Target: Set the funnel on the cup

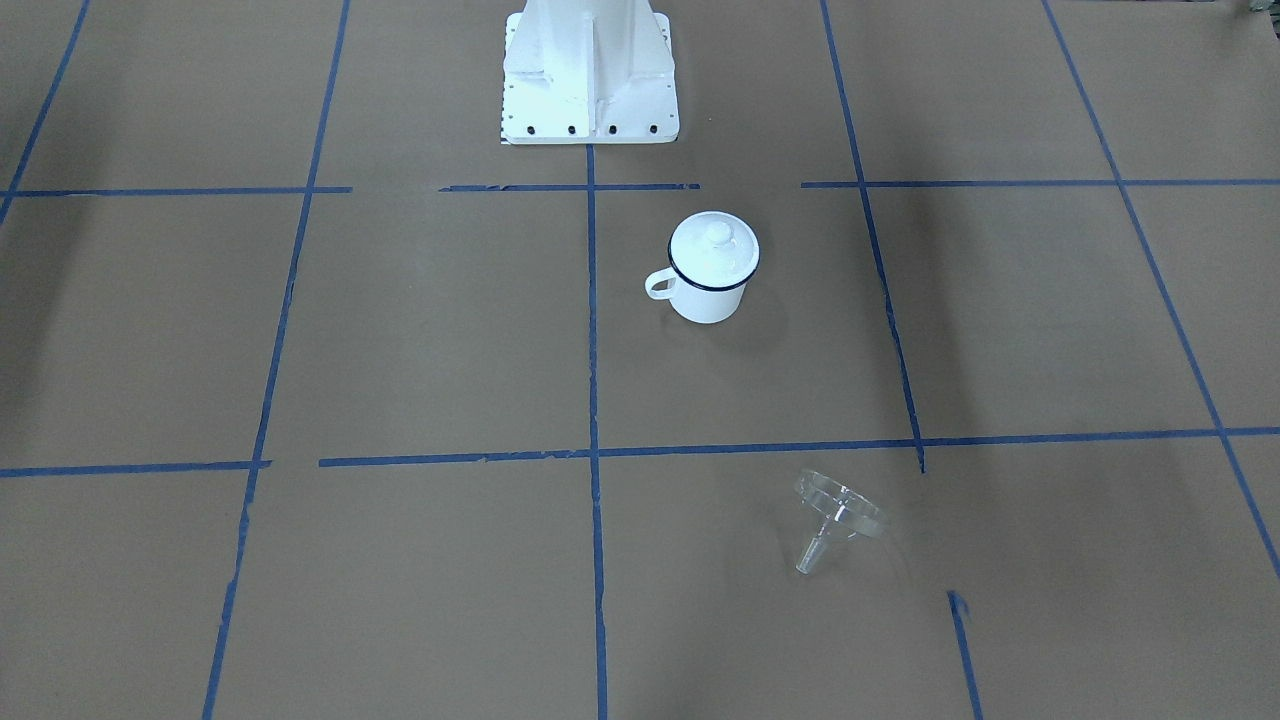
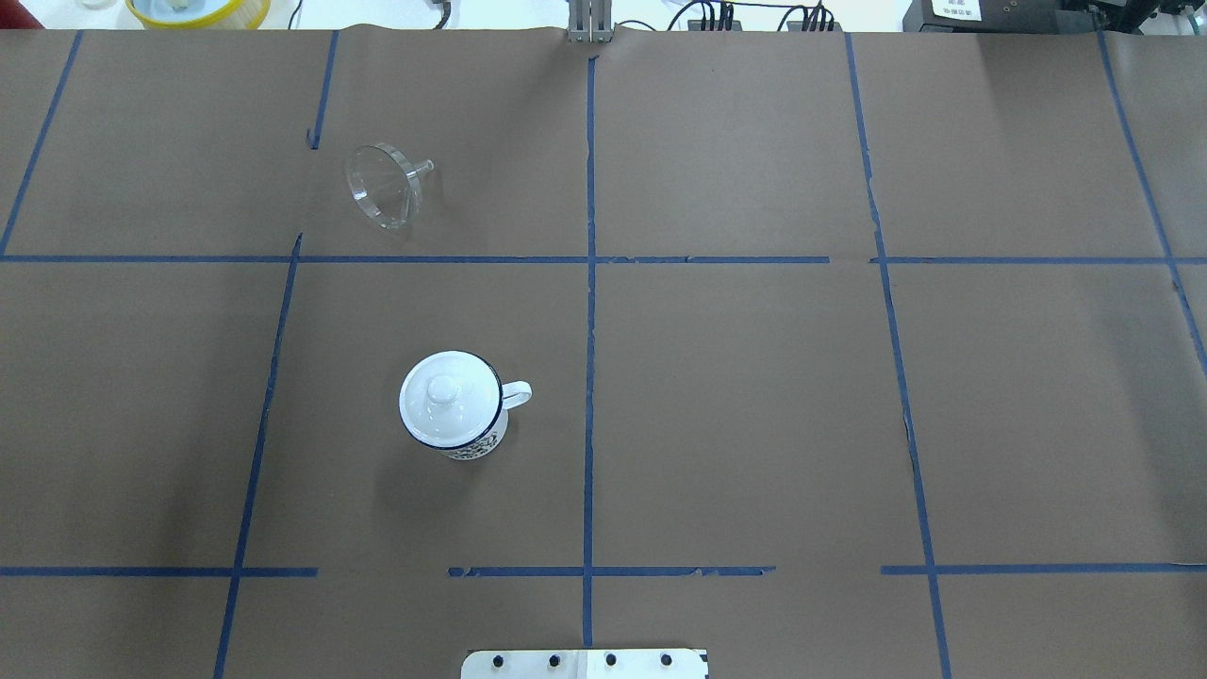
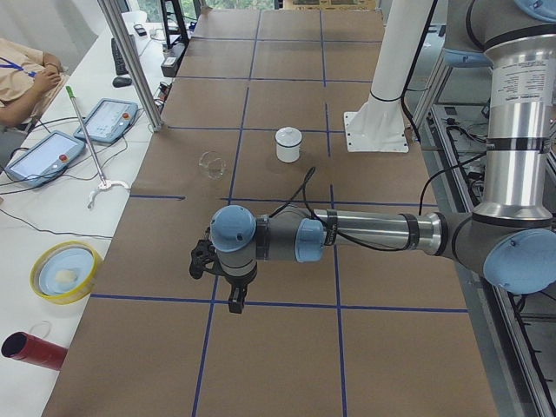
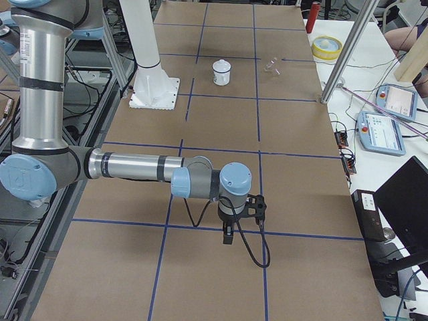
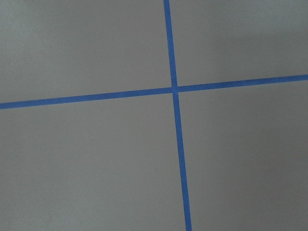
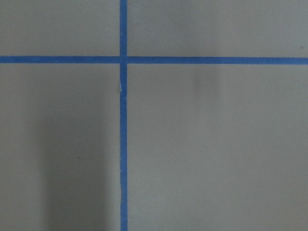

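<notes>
The cup (image 1: 706, 300) is a white enamel mug with a dark blue rim, standing upright near the robot's base with a white knobbed lid (image 1: 713, 248) on it. It also shows in the overhead view (image 2: 474, 443). The funnel (image 1: 838, 510) is clear plastic and lies on its side farther out on the robot's left half (image 2: 385, 186). My left gripper (image 3: 233, 300) hangs over the table's left end, far from both. My right gripper (image 4: 229, 235) hangs over the right end. I cannot tell whether either is open or shut. Both wrist views show only brown paper and blue tape.
The white robot base (image 1: 588, 80) stands at the table's edge behind the cup. Beside the table in the left side view are a yellow bowl (image 3: 63, 271), a red cylinder (image 3: 33, 349), teach pendants (image 3: 48, 156) and a metal post (image 3: 130, 61). An operator sits there.
</notes>
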Controlling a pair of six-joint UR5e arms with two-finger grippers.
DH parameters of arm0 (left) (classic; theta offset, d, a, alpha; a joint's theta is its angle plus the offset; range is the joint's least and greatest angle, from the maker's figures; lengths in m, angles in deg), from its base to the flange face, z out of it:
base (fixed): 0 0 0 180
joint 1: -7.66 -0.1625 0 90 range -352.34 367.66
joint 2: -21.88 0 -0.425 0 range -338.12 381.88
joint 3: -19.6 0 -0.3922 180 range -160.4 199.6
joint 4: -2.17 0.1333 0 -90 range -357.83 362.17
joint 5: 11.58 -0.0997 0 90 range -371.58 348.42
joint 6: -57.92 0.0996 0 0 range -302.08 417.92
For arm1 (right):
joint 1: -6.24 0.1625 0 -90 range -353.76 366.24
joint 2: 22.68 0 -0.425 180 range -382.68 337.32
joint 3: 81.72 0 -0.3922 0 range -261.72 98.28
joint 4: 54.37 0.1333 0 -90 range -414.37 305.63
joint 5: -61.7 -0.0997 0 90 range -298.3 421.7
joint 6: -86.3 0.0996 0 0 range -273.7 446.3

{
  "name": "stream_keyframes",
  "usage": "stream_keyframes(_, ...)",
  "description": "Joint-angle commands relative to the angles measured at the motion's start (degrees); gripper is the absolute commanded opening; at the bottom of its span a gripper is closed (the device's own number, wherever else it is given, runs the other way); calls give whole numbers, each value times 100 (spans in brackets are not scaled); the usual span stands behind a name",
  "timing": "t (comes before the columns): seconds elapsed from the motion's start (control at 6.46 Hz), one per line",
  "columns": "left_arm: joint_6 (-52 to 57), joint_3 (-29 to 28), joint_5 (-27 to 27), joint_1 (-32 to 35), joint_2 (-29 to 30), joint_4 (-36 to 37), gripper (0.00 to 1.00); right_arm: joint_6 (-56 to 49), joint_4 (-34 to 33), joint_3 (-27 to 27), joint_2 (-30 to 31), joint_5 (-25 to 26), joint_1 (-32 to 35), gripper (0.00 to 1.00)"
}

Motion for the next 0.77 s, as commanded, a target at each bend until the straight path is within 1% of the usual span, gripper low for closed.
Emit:
stream_keyframes(0.0, 4, -39, -30, 0, -18, -36, 100, 0, 0, 3, 0, 0, 0, 100)
stream_keyframes(0.46, 4, -188, -4, 0, -184, -159, 100, 0, 0, 3, 0, 0, 0, 100)
stream_keyframes(0.62, -5, -198, 39, -9, -141, -568, 100, 0, 0, 3, 0, 0, 0, 100)
